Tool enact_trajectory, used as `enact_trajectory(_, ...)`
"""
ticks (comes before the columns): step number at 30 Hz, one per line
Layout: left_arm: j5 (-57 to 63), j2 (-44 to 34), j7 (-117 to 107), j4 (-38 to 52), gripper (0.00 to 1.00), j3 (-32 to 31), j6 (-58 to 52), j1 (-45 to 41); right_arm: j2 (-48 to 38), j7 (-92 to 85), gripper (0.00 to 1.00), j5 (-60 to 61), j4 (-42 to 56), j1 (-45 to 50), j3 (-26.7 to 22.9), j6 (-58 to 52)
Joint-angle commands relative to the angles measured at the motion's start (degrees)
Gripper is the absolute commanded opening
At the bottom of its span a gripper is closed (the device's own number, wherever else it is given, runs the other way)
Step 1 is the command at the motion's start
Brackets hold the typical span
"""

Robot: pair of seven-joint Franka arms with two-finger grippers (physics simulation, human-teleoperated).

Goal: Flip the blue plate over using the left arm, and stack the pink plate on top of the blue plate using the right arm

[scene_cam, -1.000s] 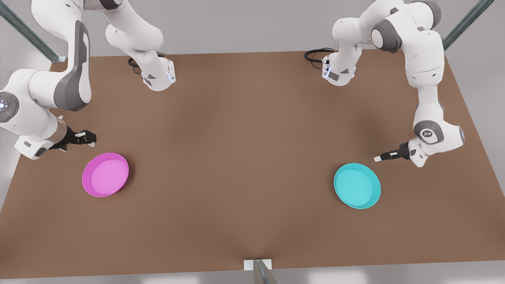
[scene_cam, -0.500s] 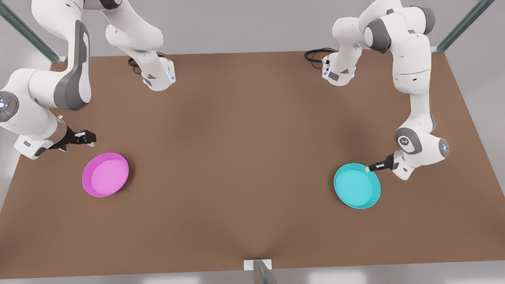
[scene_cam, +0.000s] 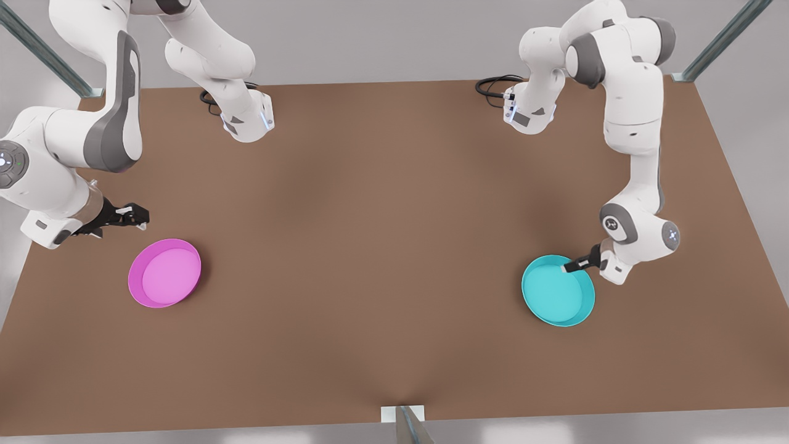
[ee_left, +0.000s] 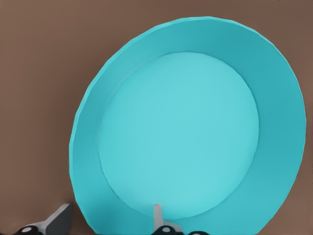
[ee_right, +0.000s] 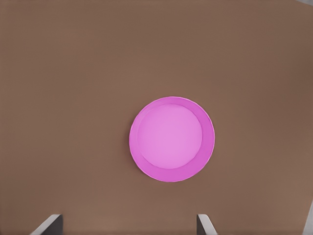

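Blue plate point(scene_cam: 558, 291) sits rim-up between the left pincer's point(scene_cam: 564, 269) spread fingers; right pincer point(scene_cam: 137, 216) waits released near pink plate point(scene_cam: 164, 273).

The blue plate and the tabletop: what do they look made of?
The blue plate looks like smooth matte plastic: one even turquoise colour, thin low rim, no glare. The tabletop reads as a flat matte brown board, grainless; which material it is stays open in this render.
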Motion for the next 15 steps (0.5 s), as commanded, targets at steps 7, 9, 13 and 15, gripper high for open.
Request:
enact_trajectory(7,-5.3,0.0,-4.6,-1.1,0.82,-0.1,-0.5,0.0,-0.4,0.2,1.0,-0.2,-0.1,0.3,0.0,0.1)
enact_trajectory(9,-6.9,-0.2,-3.9,-1.5,0.82,-0.1,-0.5,0.1,-0.4,0.5,1.0,-0.2,-0.1,0.4,0.0,0.2)
enact_trajectory(13,-15.2,-0.3,1.6,-2.9,0.78,0.9,-1.2,0.5,-0.3,0.6,1.0,-0.3,-0.1,0.5,0.0,0.7)
enact_trajectory(15,-16.7,-0.2,1.8,-3.0,0.68,1.0,-1.6,0.5,-0.3,0.5,1.0,-0.3,-0.1,0.4,0.0,0.8)
